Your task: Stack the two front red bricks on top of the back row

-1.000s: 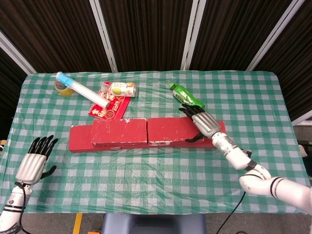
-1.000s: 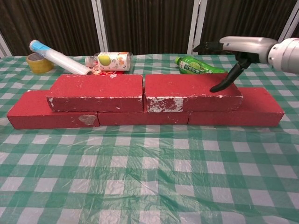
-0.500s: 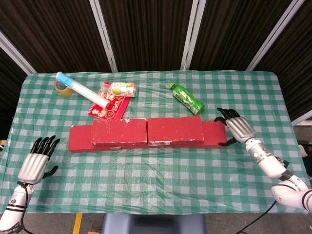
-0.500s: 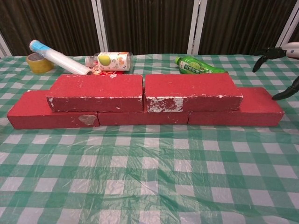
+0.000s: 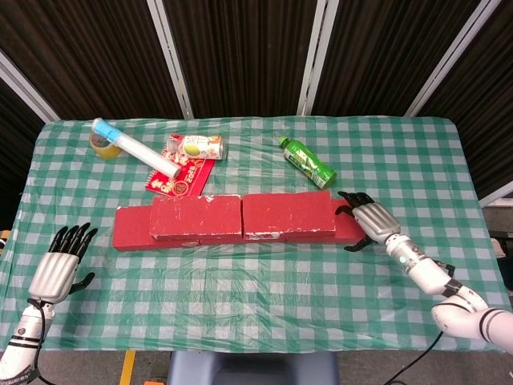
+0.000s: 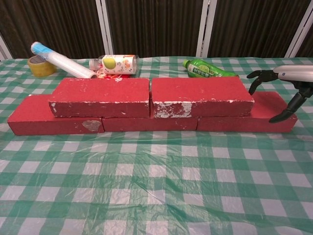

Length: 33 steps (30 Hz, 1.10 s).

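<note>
1. The left hand [image 5: 58, 269] rests with spread fingers, holding nothing, at the near-left edge of the table [image 5: 240, 281] with its green-and-white checked plastic cloth. It sits where it did a second ago and plays no part here.

2. The left rectangular red brick of the top course [image 6: 100, 96] lies flat on the back row of red bricks [image 6: 54, 119], bridging a joint below, unmoved over the last second.

3. The right rectangular red brick of the top course [image 6: 201, 95] lies end to end with it, also on the back row. A second ago the right hand lay over its far end; it sits free now and has not shifted.

4. The right hand [image 6: 279, 94] pulled off to the right half a second ago and has now drifted back in. It hovers with fingers fanned wide, holding nothing, over the exposed right end of the back row. Whether a fingertip touches that brick cannot be told.

5. Judged from this, both front bricks are stacked; the hand's return looks like a check or a nudge.
</note>
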Available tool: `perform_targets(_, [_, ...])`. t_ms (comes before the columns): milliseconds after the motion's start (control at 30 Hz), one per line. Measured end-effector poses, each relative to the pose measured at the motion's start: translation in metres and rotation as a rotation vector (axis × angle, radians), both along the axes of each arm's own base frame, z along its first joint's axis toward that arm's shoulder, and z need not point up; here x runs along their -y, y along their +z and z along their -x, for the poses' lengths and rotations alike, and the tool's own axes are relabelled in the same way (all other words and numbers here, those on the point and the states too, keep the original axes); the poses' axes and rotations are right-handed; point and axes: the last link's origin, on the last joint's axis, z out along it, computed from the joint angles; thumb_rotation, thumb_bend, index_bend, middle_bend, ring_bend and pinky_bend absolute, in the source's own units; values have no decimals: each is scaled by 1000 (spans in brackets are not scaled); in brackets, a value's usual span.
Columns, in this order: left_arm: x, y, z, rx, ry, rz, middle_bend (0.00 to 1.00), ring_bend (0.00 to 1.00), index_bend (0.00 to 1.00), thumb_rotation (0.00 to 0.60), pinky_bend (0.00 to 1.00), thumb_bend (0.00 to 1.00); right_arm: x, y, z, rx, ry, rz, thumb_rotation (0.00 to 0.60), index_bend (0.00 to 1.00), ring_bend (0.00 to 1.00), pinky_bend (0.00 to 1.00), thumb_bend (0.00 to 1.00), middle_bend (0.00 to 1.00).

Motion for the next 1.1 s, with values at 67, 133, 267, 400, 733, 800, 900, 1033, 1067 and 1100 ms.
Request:
perform_targets(67, [0,0,1,-1,4,0,0,0,0,600,22,261,0,-3,-3,5,0,-6,584,359,0,0,114,0])
perform_targets(133, [0,1,0,0,3,0,0,0,0,600,22,262,0,-6,-4,9,0,-8,583,358,0,0,114,0])
perform_targets(267, [0,1,0,1,3,2,0,0,0,600,22,262,1,-11,-6,16,-3,-13,581,355,0,0,114,0])
perform_targets(400, [0,1,1,2,6,3,0,0,0,600,22,262,2,-15,-9,22,-5,-19,549,344,0,0,114,0])
perform_targets(733, [1,1,1,-1,5,2,0,0,0,600,22,261,-1,-12,-8,27,0,-12,549,328,0,0,114,0])
perform_targets(800, [1,2,0,-1,2,0,0,0,0,600,22,261,-2,-9,-7,31,1,-3,547,303,0,0,113,0])
perform_targets(900, [2,3,-1,-1,-3,-8,0,0,0,600,22,262,-6,0,-4,42,7,23,543,239,0,0,114,0])
perform_targets(1033, [4,6,-2,-4,-10,-28,0,0,0,600,23,268,-19,15,3,68,25,93,540,71,0,0,113,0])
perform_targets(1067, [5,8,-3,-7,-11,-38,0,0,0,600,22,270,-24,19,5,74,30,116,540,42,0,0,113,0])
perform_targets(1100, [5,9,-3,-10,-11,-47,0,0,0,600,22,274,-29,23,7,80,36,142,541,13,0,0,113,0])
